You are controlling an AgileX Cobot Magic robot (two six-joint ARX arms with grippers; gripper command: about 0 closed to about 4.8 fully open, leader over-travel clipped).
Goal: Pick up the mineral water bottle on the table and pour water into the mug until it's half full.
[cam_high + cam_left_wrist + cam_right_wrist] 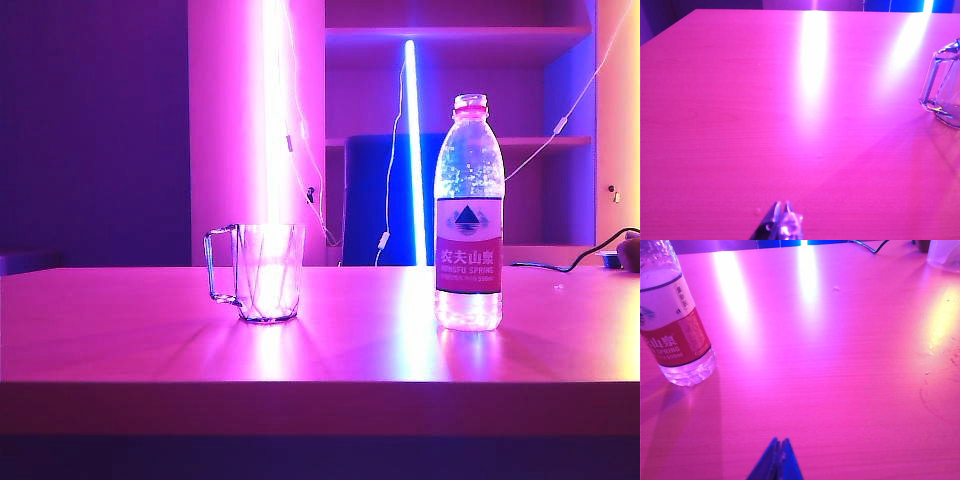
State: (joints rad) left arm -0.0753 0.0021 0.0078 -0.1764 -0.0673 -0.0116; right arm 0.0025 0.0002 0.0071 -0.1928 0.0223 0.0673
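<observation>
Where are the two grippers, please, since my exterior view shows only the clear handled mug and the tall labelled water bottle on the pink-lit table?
Observer: The left gripper is low over bare table, jaws shut, holding nothing.
Operator: And the right one?
Observer: The right gripper is also shut and empty, well short of the clear plastic mineral water bottle.
Operator: Is the mug near either gripper?
Observer: The clear mug shows only at the edge of the left wrist view, far from the left gripper.
</observation>
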